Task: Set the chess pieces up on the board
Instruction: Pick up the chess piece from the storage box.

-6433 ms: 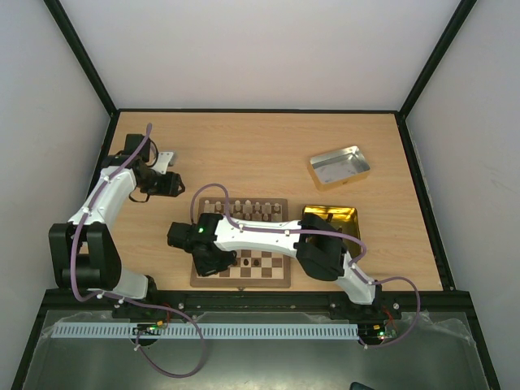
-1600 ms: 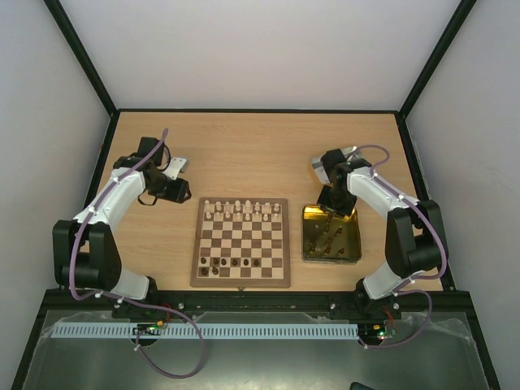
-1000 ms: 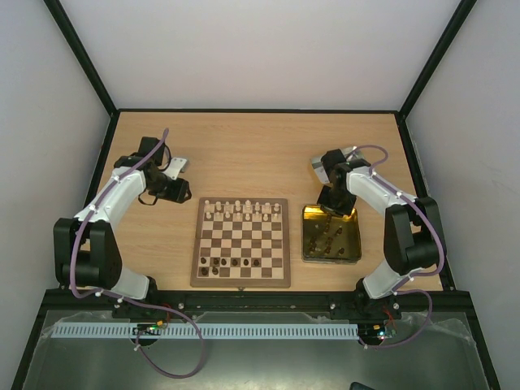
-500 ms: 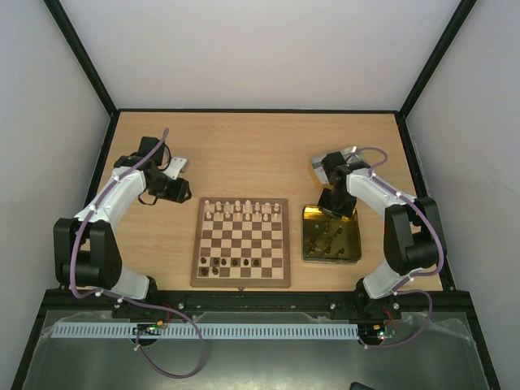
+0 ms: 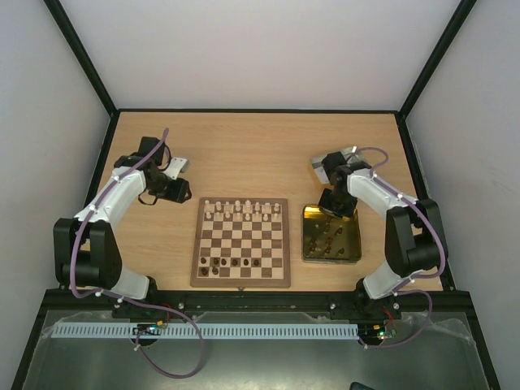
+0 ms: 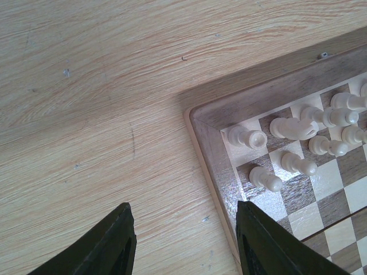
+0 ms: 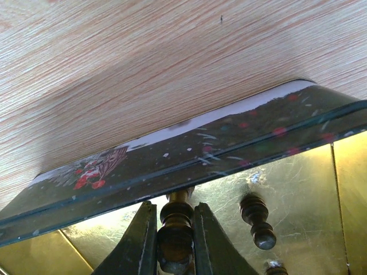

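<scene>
Table (image 5: 260, 146): carries the whole work; the board lies near its near edge, centred between the two arms, so that either arm can reach it.
Board (image 5: 240, 280): flat and square to the table's edges, with the gold tin just beside its right edge.
Gold tin (image 5: 348, 244): open, near the table's near right corner; it serves as the stock of dark pieces.
Left claw (image 6: 186, 246): jaws part-way apart with nothing between them. It hangs above bare table just off the board's far left corner, judged to be parked out of the way.
Right claw (image 7: 175, 240): lowered inside the tin at its far wall, jaws narrow and pressed on both sides of one dark piece.
Pale pieces (image 5: 242, 210): two rows along the board's far edge; this side looks complete.
Dark pieces on board (image 5: 231, 262): a few, toward the board's near left corner; about half the near squares are unfilled.
Dark pieces in tin (image 5: 329, 237): several scattered loose.
Gripped piece (image 7: 175, 229): dark, held by its stem; judged next for the near rows.
</scene>
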Controlling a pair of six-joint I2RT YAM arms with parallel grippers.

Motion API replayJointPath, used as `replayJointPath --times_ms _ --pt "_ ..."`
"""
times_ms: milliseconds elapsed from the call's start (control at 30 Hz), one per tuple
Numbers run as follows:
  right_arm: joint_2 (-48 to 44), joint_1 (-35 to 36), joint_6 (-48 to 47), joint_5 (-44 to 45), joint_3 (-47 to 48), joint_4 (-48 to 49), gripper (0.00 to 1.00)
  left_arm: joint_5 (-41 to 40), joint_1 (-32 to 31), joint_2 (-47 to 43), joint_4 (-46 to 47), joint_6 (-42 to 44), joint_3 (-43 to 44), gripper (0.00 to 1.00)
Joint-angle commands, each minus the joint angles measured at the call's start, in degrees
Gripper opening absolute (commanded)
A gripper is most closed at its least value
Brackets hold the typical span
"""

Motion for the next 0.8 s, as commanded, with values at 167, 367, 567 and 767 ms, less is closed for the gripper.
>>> replayJointPath --times_ms 167,367,567,767 --pt "-3.57 -0.28 -0.60 1.13 0.90 -3.18 0.02 0.72 -0.17 -1.05 -1.07 0.28 0.52 0.49" --pt "-3.94 -0.33 -0.81 0.64 -0.16 -2.84 0.02 0.90 -0.18 -1.41 -1.10 0.30 0.48 0.49" --pt "-3.62 -0.26 -0.71 0.38 -0.95 -2.04 0.02 0.85 -0.17 -1.80 -1.16 0.29 0.34 0.49" --pt "-3.39 -0.32 -0.84 0.18 -0.92 -1.81 0.02 0.89 -0.16 -1.92 -1.17 0.35 0.35 0.49"
